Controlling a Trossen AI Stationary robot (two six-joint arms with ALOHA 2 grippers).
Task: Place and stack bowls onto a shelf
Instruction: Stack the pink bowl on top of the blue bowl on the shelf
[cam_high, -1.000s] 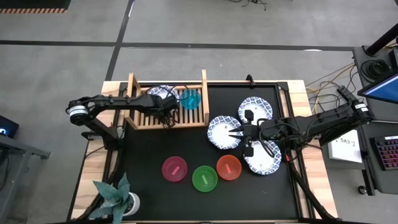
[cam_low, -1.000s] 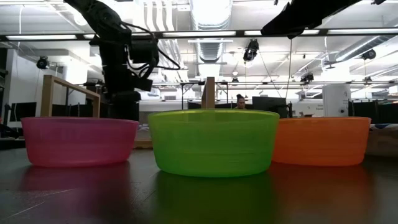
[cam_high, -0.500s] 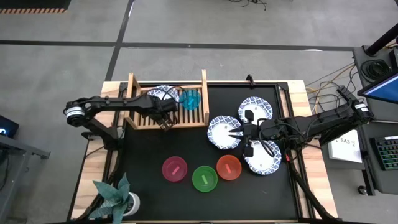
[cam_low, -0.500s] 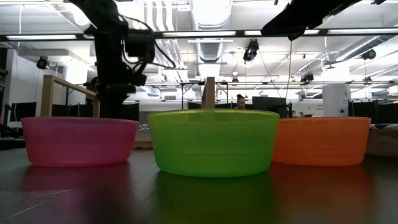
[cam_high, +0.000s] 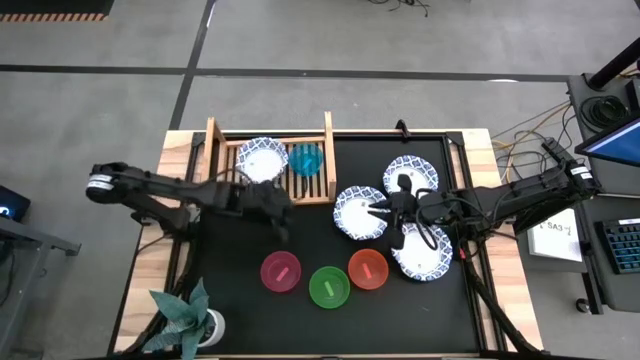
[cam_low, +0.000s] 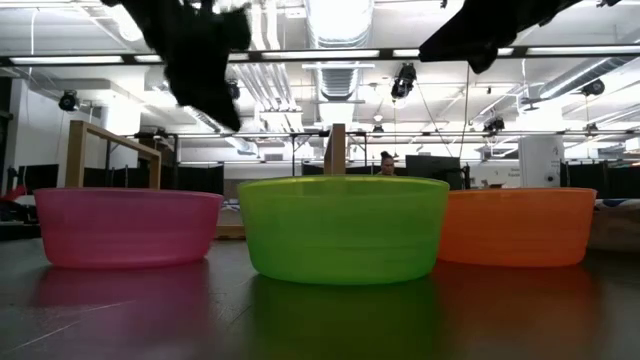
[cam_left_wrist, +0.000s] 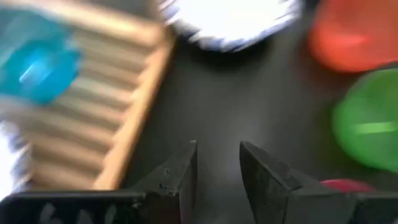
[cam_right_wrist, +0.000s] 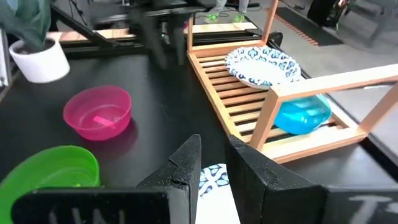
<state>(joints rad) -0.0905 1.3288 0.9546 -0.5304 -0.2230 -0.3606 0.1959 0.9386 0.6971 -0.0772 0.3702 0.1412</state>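
The wooden shelf (cam_high: 268, 188) at the mat's far left corner held one blue-rimmed white bowl (cam_high: 262, 158) and the cyan bowl (cam_high: 306, 158). The left gripper (cam_high: 283, 222), empty with fingers narrowly parted, hung over bare mat between shelf and magenta bowl (cam_high: 281, 271). It probably needed to open wider, straddle that bowl's rim and lift straight. The right gripper (cam_high: 385, 211), fingers slightly apart and empty, hovered at the edge of a patterned bowl (cam_high: 360, 213) mid-mat; two more lay beside it, with green (cam_high: 329, 287) and red (cam_high: 368, 268) near the front edge.
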